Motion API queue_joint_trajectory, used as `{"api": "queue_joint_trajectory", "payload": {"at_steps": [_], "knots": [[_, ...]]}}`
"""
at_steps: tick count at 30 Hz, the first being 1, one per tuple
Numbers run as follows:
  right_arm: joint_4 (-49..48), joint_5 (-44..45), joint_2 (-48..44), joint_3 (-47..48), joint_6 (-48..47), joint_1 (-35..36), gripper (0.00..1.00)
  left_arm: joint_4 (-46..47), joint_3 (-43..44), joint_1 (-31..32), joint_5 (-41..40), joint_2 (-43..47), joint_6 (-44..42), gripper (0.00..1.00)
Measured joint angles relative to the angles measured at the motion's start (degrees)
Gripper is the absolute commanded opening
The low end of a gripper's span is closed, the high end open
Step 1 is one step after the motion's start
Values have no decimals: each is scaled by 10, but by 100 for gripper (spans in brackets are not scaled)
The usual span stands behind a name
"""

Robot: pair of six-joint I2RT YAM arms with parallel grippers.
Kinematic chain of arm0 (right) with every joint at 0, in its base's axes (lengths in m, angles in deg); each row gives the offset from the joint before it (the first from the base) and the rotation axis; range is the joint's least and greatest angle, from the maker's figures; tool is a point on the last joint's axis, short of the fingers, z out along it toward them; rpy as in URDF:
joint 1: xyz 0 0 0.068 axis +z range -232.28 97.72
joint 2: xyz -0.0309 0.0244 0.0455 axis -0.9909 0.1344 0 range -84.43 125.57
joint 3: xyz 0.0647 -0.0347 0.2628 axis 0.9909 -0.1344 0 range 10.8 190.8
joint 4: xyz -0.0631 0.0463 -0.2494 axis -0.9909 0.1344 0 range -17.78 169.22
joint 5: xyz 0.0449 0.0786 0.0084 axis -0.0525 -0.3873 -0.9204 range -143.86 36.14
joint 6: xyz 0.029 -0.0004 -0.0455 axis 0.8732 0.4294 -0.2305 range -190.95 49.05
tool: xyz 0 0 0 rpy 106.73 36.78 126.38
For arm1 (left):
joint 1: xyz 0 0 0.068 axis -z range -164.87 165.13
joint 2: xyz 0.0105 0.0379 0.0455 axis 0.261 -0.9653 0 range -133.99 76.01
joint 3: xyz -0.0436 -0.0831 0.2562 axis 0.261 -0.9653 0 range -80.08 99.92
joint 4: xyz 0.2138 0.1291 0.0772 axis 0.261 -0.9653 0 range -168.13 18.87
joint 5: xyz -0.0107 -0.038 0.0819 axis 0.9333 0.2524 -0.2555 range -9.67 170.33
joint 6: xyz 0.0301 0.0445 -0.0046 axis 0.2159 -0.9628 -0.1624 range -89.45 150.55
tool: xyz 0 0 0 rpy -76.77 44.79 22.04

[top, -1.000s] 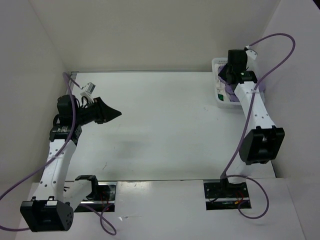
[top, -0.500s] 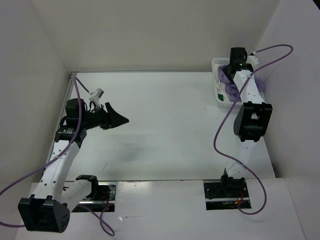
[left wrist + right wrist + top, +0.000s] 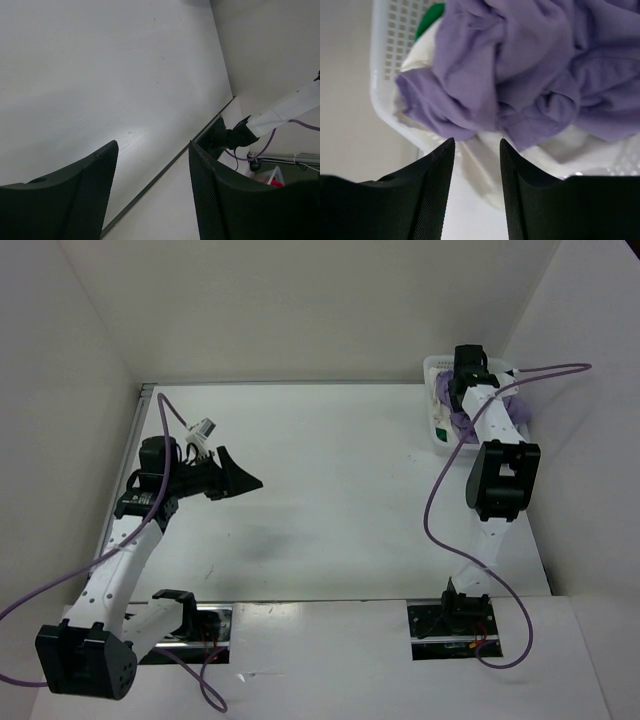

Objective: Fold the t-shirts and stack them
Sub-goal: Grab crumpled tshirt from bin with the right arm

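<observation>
The lavender t-shirt lies crumpled on top in the white lattice basket. The cream-white t-shirt spills over the basket's rim beneath it, and a corner of the green t-shirt shows at the front left. In the top view the basket stands at the far right with purple cloth in it. My right gripper is open and empty, just above the shirts. My left gripper is open and empty over the table's left side; it also shows in the left wrist view.
White walls enclose the table on the left, back and right. A dark seam runs along the table's near edge. The right arm's base mount and purple cables sit near the front.
My right arm has folded back farther over the basket, and its gripper now sits lower over the shirts. My left gripper has moved a little to the right over the table.
</observation>
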Motion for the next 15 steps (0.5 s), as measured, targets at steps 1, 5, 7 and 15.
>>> {"api": "queue_joint_trajectory", "payload": {"at_steps": [1, 5, 7, 15], "knots": [[-10, 4, -8, -20, 8, 2, 47, 0, -2, 0, 0, -2, 0, 66], [-13, 17, -29, -79, 18, 12, 44, -3, -7, 3, 0, -16, 0, 66], [-14, 18, -29, -81, 7, 16, 44, -3, -7, 5, 0, -25, 0, 66], [-63, 21, -40, -95, -90, -15, 44, 1, -7, 5, 0, -38, 1, 66]]}}
